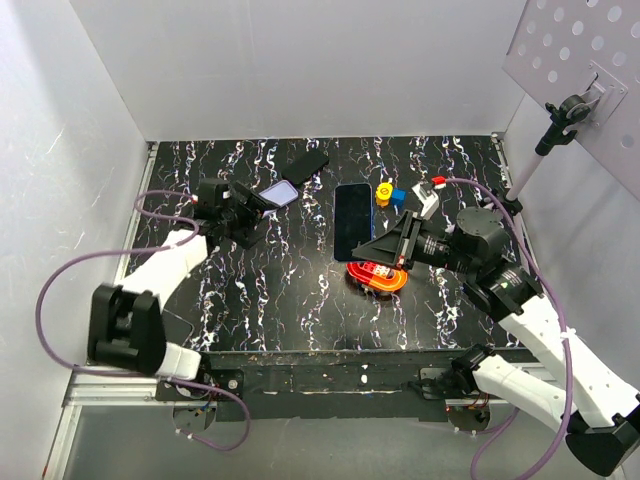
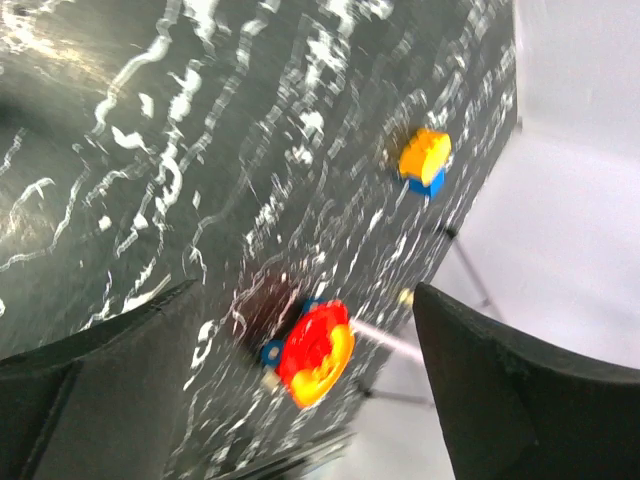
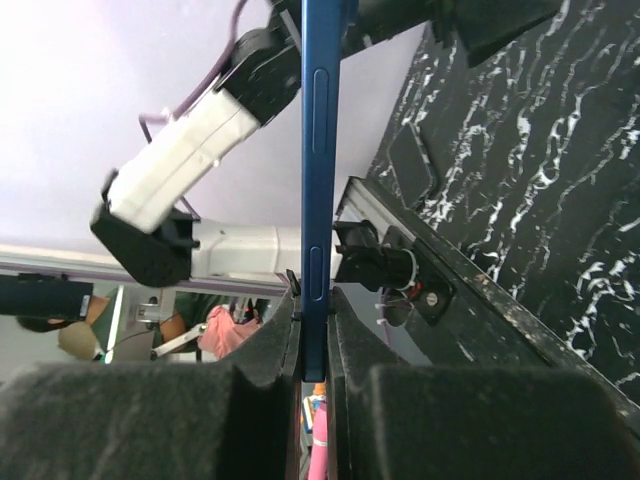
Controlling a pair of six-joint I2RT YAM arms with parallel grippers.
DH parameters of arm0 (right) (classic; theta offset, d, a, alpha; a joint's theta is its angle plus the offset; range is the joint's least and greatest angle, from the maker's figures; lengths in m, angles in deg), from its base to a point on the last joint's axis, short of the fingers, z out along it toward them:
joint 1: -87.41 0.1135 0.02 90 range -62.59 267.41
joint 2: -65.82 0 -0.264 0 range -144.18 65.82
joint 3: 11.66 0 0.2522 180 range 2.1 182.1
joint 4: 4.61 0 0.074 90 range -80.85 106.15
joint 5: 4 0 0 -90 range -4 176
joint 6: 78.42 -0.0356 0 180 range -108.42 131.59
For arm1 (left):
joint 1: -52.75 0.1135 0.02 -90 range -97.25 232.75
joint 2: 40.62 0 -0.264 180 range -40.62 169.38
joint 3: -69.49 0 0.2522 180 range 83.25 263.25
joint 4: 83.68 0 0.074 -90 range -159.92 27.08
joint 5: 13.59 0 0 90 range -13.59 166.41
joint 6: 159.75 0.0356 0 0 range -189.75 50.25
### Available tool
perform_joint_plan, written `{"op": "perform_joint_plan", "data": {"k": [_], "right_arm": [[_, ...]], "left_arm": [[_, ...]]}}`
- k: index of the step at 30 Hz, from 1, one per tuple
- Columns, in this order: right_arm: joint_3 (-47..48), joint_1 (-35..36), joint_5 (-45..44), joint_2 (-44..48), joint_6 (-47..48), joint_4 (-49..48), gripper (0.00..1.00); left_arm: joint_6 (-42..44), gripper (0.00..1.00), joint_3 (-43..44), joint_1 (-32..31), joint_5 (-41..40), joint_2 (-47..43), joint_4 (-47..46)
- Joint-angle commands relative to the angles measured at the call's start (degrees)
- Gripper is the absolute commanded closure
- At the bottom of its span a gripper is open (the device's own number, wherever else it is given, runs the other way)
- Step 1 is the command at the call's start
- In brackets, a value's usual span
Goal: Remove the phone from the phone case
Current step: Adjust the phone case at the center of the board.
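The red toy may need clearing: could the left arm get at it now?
Doubtful. The right gripper, shut on the phone, hangs over the red toy, so a descent risks a clash; the open left gripper has a free line only along the table.

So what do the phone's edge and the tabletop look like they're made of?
The phone has a smooth, satin blue edge with slim side buttons. It is probably anodised metal, possibly plastic. The tabletop is black with white veining and slightly glossy. It looks like marble but could equally be a printed laminate.

phone (image 3: 317, 180): top edge-cropped | red toy (image 2: 315, 352): blurred | yellow block (image 2: 424, 158): blurred
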Motion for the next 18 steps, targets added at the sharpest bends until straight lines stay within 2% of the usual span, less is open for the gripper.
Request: {"op": "perform_joint_plan", "data": {"k": [1,4,8,11,16,18], "right_arm": [[1.67,-0.1,-3.04,1.89,4.75,2.79,0.99],[1.49,-0.02,-2.87,1.72,4.93,3.23,0.99],[1.23,-0.1,-3.57,1.71,5.28,3.58,0.99],[0.79,-0.1,-4.1,1.89,5.28,3.67,0.99],[-0.43,-0.19,-4.27,1.19,4.58,2.54,0.99],[-1.14,-0.1,-3.66,0.49,4.14,1.57,0.99]], "left_arm": [[-18.76,0.19,-3.67,4.28,7.17,11.96,-14.93],[-22.21,0.2,-2.28,4.37,2.26,19.26,-22.92],[-25.36,0.24,-1.56,4.46,-5.91,24.72,-28.92],[-28.62,0.31,-0.6,4.37,-12.14,27.45,-26.92],[-33.37,0.37,3.0,4.46,-15.06,33.43,-22.7],[-35.3,0.45,4.06,4.37,-15.51,35.89,-23.65]]}}
